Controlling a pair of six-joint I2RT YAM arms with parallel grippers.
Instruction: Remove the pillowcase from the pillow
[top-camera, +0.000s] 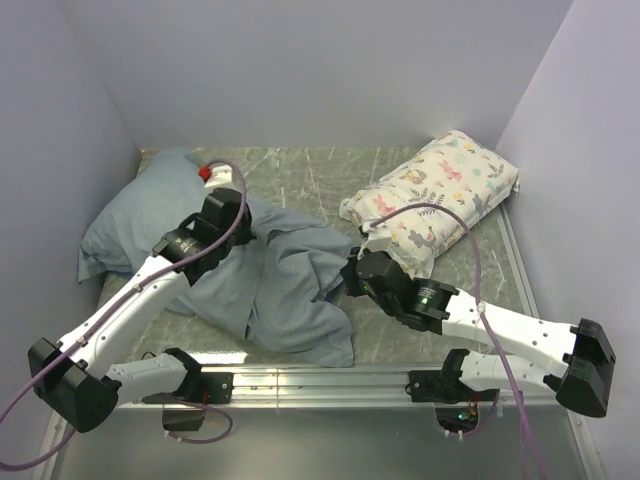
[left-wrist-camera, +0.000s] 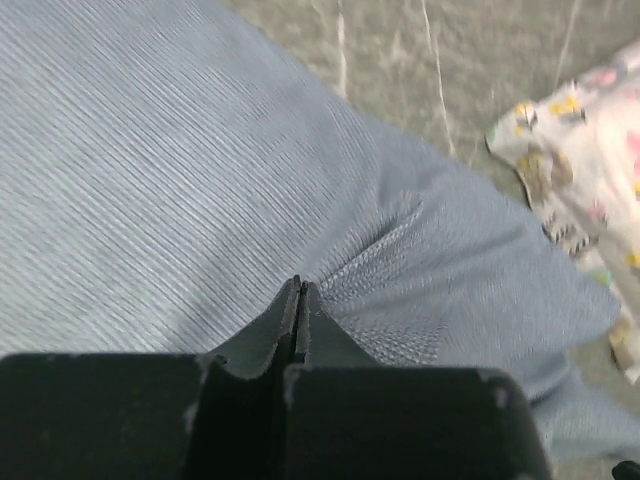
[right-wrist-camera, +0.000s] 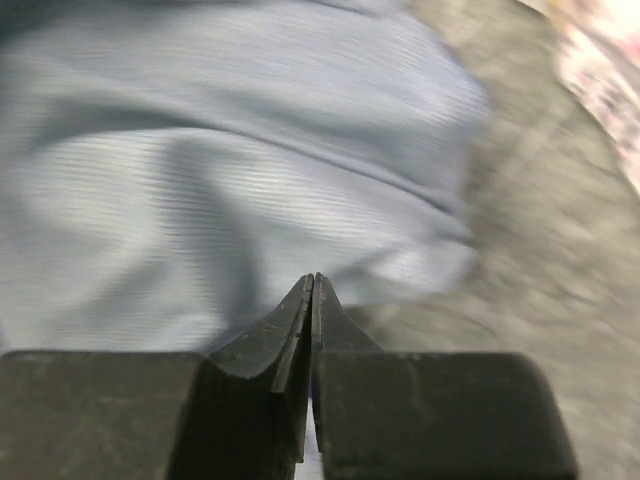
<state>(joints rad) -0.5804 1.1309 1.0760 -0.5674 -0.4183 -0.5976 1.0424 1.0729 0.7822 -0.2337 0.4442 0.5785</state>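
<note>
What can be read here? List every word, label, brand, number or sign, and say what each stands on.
No readable text in any view.
pillowcase: plain grey-blue cloth, no lettering.
floral pillow: printed with leaves and flowers only, no words.
left arm and right arm: no markings legible.

R hand (right-wrist-camera: 312, 285) sits bottom centre, both fingers (right-wrist-camera: 270, 345) pressed together w/ no gap, tips right at the near edge of the grey-blue pillowcase (right-wrist-camera: 230, 160). Cloth is wrinkled, fills left & centre, blurry. Mottled grey desk (right-wrist-camera: 540, 270) to the right; floral pillow (right-wrist-camera: 605, 70) in top-right corner, blurred.
</note>
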